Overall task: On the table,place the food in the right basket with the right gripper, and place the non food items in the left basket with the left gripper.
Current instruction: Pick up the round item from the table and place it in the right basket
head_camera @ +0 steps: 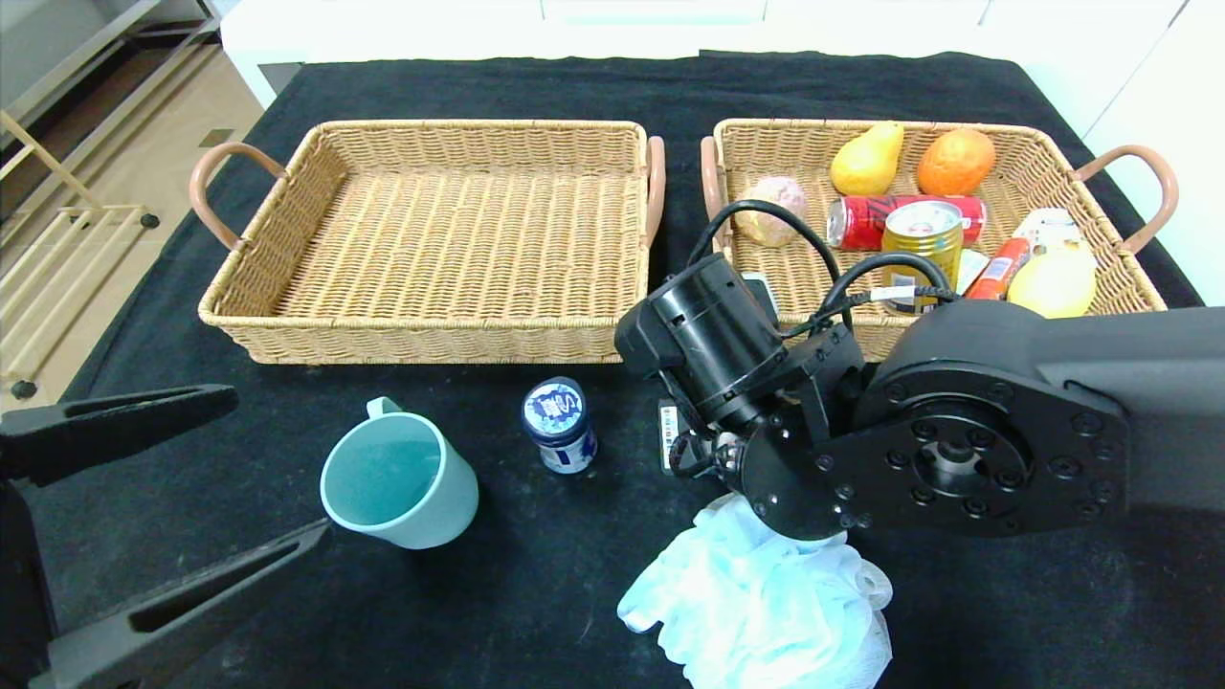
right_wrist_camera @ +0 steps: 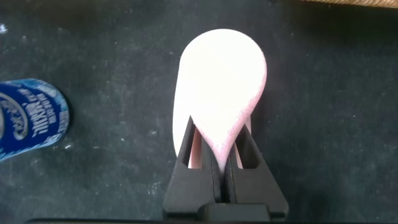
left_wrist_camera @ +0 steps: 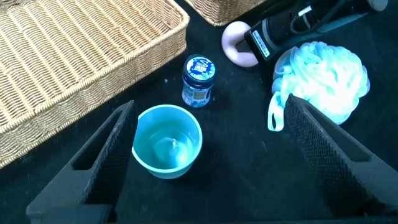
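My right gripper (right_wrist_camera: 221,144) is shut on a soft pale pink item (right_wrist_camera: 221,81), squeezing its near end just above the black cloth. In the left wrist view that pink item (left_wrist_camera: 238,45) shows at the tip of the right arm. In the head view the right wrist (head_camera: 713,335) hides it, in front of the right basket (head_camera: 1110,206). My left gripper (head_camera: 278,464) hangs open at the near left, close to a teal mug (head_camera: 397,478). A small blue-lidded jar (head_camera: 560,424) and a pale blue bath puff (head_camera: 766,603) also lie on the table. The left basket (head_camera: 421,337) is empty.
The right basket holds a pear (head_camera: 866,161), an orange (head_camera: 955,161), a red can (head_camera: 861,220), a gold can (head_camera: 922,244), a lemon-like fruit (head_camera: 1053,282) and other packets. A shelf rack (head_camera: 57,239) stands off the table's left side.
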Available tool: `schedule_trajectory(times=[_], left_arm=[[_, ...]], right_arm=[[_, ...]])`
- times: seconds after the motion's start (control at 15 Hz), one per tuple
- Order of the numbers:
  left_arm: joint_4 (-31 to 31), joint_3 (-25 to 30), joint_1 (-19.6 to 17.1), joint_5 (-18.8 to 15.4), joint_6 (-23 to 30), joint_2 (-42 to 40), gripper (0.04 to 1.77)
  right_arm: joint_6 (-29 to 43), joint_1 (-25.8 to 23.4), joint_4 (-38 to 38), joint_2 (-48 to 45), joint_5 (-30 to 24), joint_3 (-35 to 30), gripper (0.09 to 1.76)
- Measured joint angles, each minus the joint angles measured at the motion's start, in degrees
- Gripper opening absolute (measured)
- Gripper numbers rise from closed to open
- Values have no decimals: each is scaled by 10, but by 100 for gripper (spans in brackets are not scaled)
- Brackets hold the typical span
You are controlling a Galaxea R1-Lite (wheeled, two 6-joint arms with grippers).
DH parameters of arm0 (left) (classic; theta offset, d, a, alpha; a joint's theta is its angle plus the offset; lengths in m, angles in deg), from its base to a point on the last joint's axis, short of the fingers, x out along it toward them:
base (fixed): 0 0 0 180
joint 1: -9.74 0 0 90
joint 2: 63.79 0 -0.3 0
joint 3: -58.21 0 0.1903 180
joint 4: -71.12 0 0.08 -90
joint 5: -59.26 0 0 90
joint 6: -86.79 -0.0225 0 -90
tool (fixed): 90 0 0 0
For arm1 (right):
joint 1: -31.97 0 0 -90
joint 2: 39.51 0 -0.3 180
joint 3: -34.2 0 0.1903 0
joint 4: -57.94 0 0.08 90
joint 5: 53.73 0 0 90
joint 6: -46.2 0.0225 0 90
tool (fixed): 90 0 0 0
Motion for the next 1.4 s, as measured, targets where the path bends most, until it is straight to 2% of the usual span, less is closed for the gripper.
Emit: schedule_trajectory(times=[0.47, 0.8, 1.4], left_arm=[[-3, 2, 1, 0, -1, 2, 172], [-1, 5, 2, 0, -5, 5, 172], [0, 8, 2, 0, -11, 5, 172]], right_arm=[[-38, 6, -8, -56, -1, 0, 16], [-39, 1, -52, -116, -1, -3, 16], [-75, -56, -73, -192, -6, -5, 16]])
